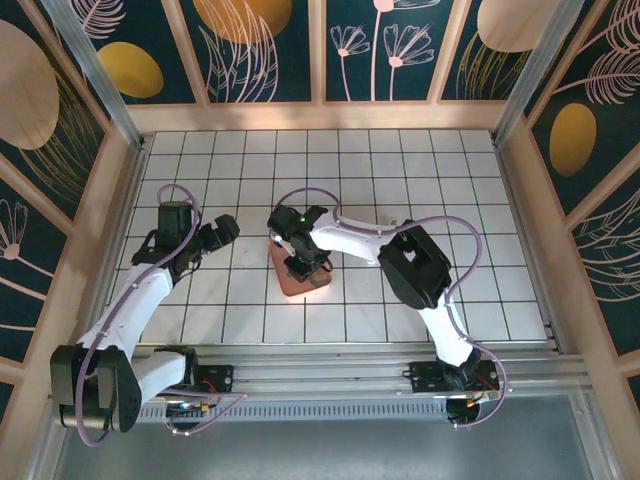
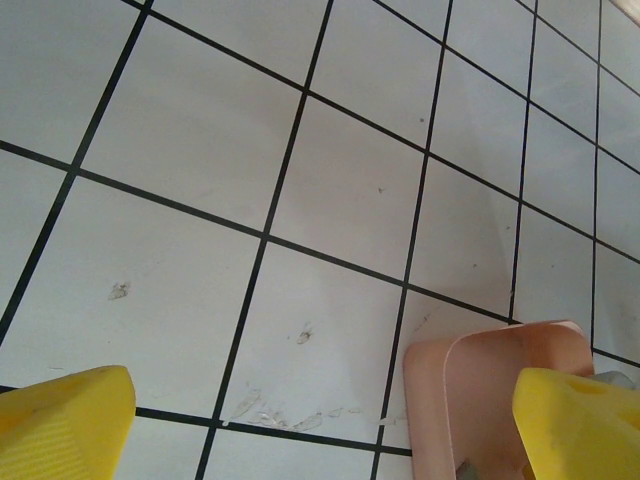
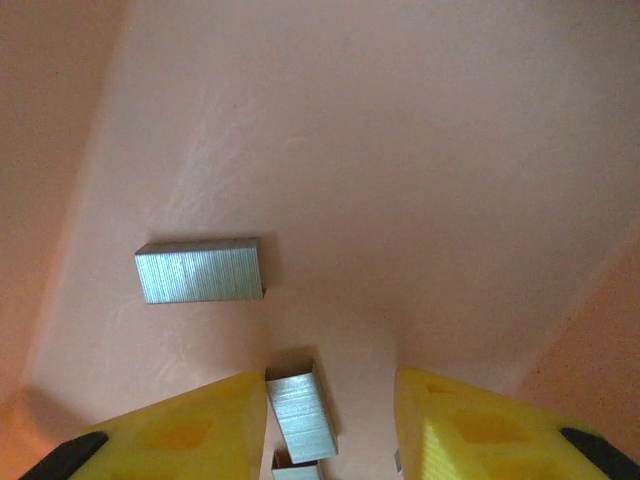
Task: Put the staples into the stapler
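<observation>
Down in the salmon-pink tray (image 1: 289, 286) with the right hand (image 3: 330, 405), open over the staples (image 3: 300, 412).

Seen from the right wrist: yellow fingers (image 3: 190, 432) spread, not clamped, one grey strip lying on the tray floor between them; a second strip (image 3: 200, 270) lying flat farther ahead, apart from the first. Seen from above: tray near the middle of the white tiled counter (image 1: 400, 170). Left hand (image 1: 222, 232) near the tray's corner, held over bare tiles, fingers wide apart, gripping nothing.
</observation>
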`<state>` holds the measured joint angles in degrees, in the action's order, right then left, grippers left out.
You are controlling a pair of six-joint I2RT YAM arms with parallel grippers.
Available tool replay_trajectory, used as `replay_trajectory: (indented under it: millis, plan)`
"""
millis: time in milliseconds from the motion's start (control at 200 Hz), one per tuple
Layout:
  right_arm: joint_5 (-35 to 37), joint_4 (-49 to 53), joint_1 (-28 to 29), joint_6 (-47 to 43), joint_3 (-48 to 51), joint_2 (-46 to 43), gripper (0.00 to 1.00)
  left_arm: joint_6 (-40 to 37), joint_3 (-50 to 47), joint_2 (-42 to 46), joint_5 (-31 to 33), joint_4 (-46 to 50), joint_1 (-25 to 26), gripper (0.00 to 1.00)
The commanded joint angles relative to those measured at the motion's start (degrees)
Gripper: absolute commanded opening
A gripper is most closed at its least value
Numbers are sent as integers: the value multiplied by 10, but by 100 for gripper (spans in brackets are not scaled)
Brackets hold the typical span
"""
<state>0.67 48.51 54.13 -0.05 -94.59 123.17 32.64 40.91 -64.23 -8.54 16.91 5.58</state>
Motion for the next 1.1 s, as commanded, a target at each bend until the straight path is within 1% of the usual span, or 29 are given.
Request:
replay_trajectory:
  millis: [0,160,340,501,611,641,791,916,1091]
  plan:
    - [15,26,6,4,-22,19,38,-10,6,-1,-9,-6,-4,96]
    - [10,32,7,8,-29,32,38,-18,10,-1,-10,-4,-4,96]
    - [5,37,8,11,-27,42,35,-25,12,-1,-11,-2,-4,96]
    - [5,42,9,16,-25,42,26,-27,11,0,-13,-2,-4,97]
    - [5,41,7,27,-26,34,23,-27,12,1,-14,-2,-4,96]
    - [-11,39,8,31,-28,29,22,-28,12,2,-15,-2,-4,96]
    - [-5,33,2,67,-41,-1,21,-58,15,28,-14,0,-4,96]
    - [-9,15,-5,117,-34,-39,21,-104,1,75,-15,-37,-4,95]
    - [-22,-29,-27,191,25,-109,21,-154,-15,108,-69,-124,-4,92]
